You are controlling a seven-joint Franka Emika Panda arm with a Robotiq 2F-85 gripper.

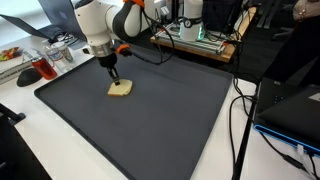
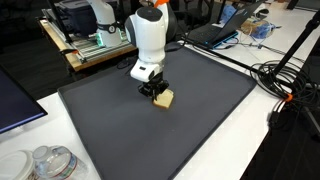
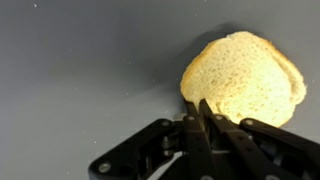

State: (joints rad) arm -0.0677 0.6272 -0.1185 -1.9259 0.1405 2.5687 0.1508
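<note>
I see my end effector (image 3: 198,108) nearly shut. Its tips pinch the edge of the bread (image 3: 245,78) just over the mat (image 3: 80,70).

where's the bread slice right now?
In both exterior views the bread slice is just over the dark mat, its edge pinched in the claw; in the wrist view it sits upper right, at the claw tips.

Dark mat (image 1: 170,115), tangled cables (image 2: 277,75), plastic jars (image 2: 50,162)
</note>
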